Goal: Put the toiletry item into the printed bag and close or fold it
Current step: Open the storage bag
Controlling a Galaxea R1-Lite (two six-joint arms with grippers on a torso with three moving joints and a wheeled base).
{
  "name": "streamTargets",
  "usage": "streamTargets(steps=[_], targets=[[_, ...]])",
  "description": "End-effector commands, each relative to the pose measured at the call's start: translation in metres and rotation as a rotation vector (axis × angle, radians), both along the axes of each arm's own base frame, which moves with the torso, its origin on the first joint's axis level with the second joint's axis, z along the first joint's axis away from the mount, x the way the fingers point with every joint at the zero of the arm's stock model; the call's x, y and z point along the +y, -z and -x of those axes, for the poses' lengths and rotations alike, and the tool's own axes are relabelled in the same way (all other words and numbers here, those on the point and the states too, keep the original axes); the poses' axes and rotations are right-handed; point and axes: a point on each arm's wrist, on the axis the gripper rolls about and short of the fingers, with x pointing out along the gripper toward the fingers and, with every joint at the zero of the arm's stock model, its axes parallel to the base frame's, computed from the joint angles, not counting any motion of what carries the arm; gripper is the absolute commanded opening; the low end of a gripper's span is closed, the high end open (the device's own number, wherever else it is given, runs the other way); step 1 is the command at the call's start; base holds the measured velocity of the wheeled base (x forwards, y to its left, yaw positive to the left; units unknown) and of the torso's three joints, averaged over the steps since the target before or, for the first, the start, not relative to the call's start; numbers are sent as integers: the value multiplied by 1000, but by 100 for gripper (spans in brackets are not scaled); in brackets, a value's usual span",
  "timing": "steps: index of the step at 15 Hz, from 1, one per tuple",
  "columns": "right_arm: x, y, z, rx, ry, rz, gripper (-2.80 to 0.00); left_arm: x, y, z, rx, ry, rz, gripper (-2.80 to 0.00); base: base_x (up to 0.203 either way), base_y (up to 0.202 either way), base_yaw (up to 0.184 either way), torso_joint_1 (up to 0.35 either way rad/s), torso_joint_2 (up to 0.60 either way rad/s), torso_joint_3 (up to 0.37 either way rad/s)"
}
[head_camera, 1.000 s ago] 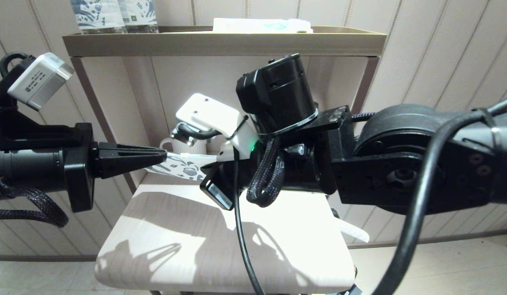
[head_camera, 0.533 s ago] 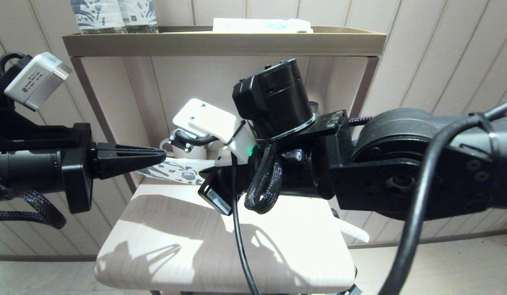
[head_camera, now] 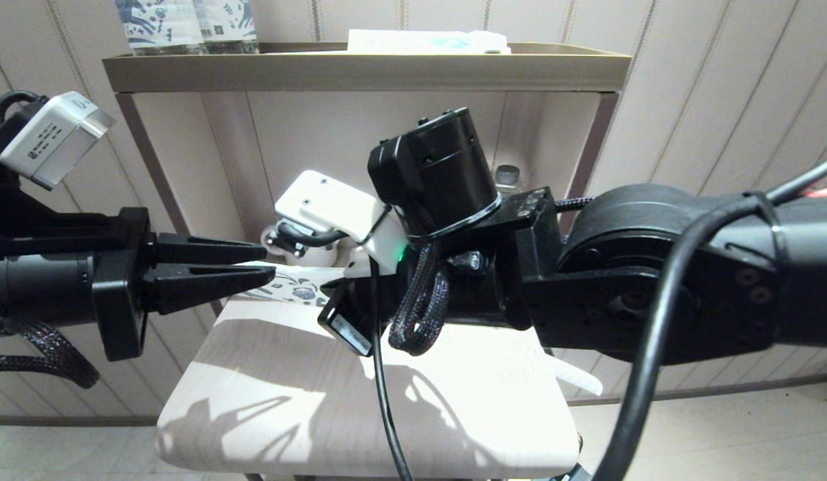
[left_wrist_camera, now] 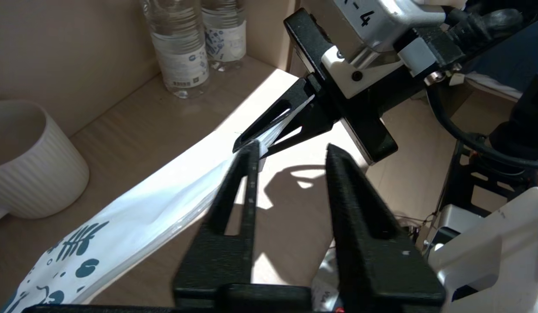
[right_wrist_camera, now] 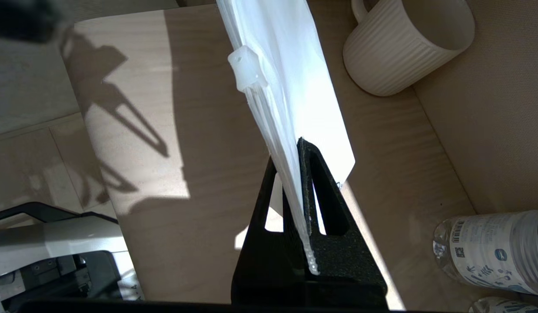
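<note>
The printed bag [head_camera: 290, 288] hangs low over the pale table [head_camera: 286, 401], white with dark teal motifs [left_wrist_camera: 73, 248]. My right gripper [right_wrist_camera: 288, 156] is shut on the clear strip at one end; in the head view its fingers are hidden behind the wrist. A white slider clip [right_wrist_camera: 247, 69] sits on that strip. My left gripper [head_camera: 270, 262] is open at the bag's other side. The strip runs along the outside of one finger [left_wrist_camera: 247, 182], and nothing lies between the two. The white comb [head_camera: 577, 377] lies at the table's right edge, away from both grippers.
A ribbed white mug [left_wrist_camera: 30, 165] and two water bottles [left_wrist_camera: 182, 48] stand at the back of the table, close to the bag. The upper shelf [head_camera: 367, 70] carries printed bottles [head_camera: 186, 27] and a white-and-blue packet [head_camera: 427, 41]. Shelf posts flank the table.
My left gripper was shut on the bag's edge and has opened, letting it go. The bag's left end has sagged lower. The right arm has shifted slightly left and down.
</note>
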Motion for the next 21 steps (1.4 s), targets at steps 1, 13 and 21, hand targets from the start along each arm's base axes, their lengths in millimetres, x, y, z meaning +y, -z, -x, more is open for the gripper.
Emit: streamTargets(steps=[1,13,21], targets=[[2,3,-1,3,-1,6,-280,1,-1,2,-9,5,3,0,0,0,0,0,0,0],[-11,-8,0,175,-119,89,-280,-4,21,-16,-206,209,-190,0,0,0,0,0,0,0],[-7,-7,-7,187,-127,62,-280,1,17,-22,-147,247,-250,0,0,0,0,0,0,0]])
